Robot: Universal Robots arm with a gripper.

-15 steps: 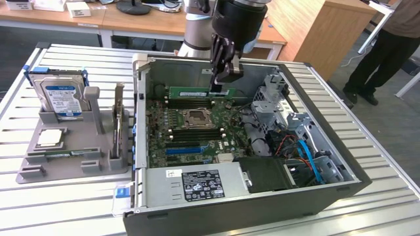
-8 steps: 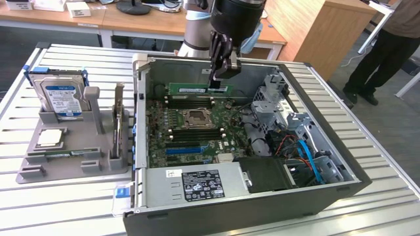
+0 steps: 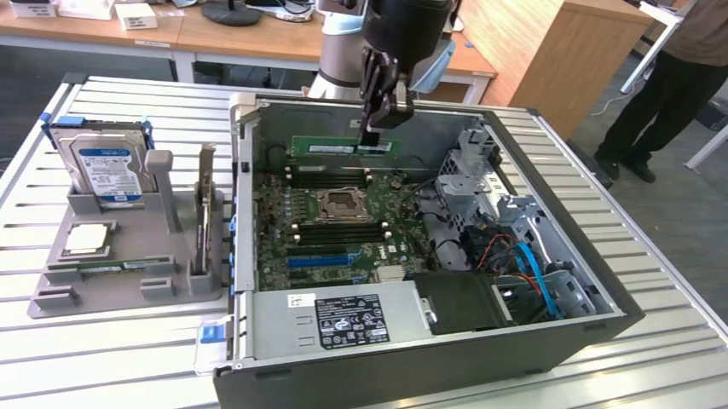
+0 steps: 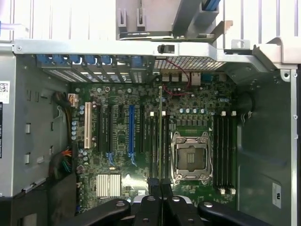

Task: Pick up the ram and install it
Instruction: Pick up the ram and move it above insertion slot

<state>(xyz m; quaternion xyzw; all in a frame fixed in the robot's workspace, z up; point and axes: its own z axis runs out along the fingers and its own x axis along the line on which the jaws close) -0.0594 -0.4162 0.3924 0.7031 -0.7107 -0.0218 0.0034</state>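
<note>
We note arm (image 3: 339, 51) upright at far side in exterior view: pale grey link behind, black wrist (image 3: 407, 21) in front. Gripper (image 3: 372, 141) hangs below wrist, fingers pointing down, leaning slightly toward exterior view's left. We read jaws as closed, pinching ram (image 3: 341, 146) near its end on exterior view's right. In wrist view, gripper (image 4: 160, 187): two black fingers (image 4: 151, 207) close together, ram (image 4: 160, 132) edge-on between tips, linkage bars splayed outward each side.

My worktable (image 3: 666, 256), a pale slatted metal top, carries two loads: an open computer case (image 3: 455, 366) lying on its side at the exterior view's right, and a grey parts holder (image 3: 114, 294) just beside it, left.
</note>
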